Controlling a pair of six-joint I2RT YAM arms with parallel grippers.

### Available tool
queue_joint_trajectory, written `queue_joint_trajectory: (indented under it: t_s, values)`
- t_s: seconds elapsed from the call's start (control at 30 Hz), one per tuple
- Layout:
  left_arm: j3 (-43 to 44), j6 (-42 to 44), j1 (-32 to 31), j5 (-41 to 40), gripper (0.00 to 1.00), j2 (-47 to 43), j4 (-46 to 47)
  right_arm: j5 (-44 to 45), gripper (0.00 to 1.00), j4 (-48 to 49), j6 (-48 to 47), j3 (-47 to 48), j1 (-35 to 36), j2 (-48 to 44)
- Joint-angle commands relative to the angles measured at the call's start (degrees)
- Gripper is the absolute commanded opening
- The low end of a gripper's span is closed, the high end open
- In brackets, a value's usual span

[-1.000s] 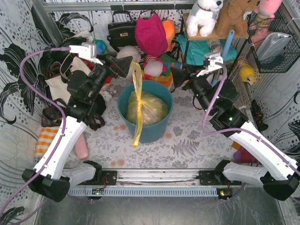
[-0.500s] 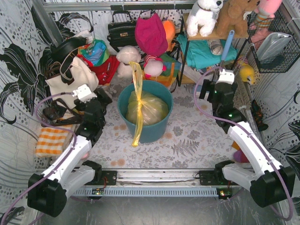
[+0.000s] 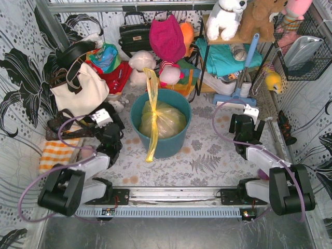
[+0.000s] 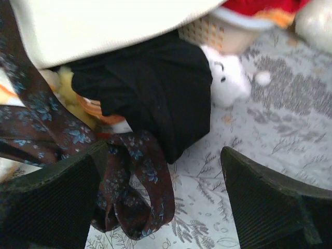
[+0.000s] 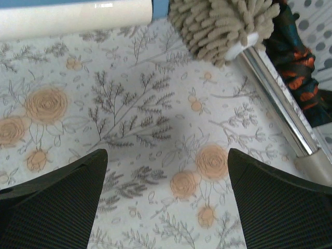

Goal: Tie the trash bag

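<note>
The left arm (image 3: pixel 78 174) is folded low over its base, forearm rising to a wrist behind the left gripper (image 3: pixel 106 123). In the wrist view its dark ribbed fingers (image 4: pixel 52 202) stand wide apart, holding nothing. The right arm (image 3: pixel 270 166) is folded likewise. The right gripper (image 3: pixel 243 122) points down and forward, jaws equally spread and bare.

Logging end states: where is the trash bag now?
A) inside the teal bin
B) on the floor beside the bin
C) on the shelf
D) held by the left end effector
A: the bag sits inside the bin, while the left end effector and right end effector are open and empty.
</note>
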Motion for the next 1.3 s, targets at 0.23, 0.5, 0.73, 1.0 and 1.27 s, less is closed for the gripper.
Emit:
queue_joint_trajectory:
  t_s: [0.23,0.5,0.73,1.0,1.27]
  values:
    - [-4.39,11.43,2.44,15.38,0.98,13.26,33.17,-1.33,0.97,43.88,-5.81,-13.46,-0.55,7.07]
    - [-4.49,7.0,9.85,28.55,0.98,16.64,34.62,-9.88,0.97,58.19,-14.64,-12.88,-0.73,17.47]
    - [-4.47,6.62,9.94,28.36,0.98,16.39,33.93,-17.63,0.97,57.29,-14.94,-14.11,-1.24,16.75]
    - [-4.58,6.52,9.94,28.04,0.98,16.23,33.68,-20.3,0.97,60.32,-15.04,-15.53,-1.8,17.13]
    - [-4.69,6.42,9.85,27.96,0.98,16.12,33.69,-26.61,0.97,59.08,-11.94,-13.42,-6.53,20.63]
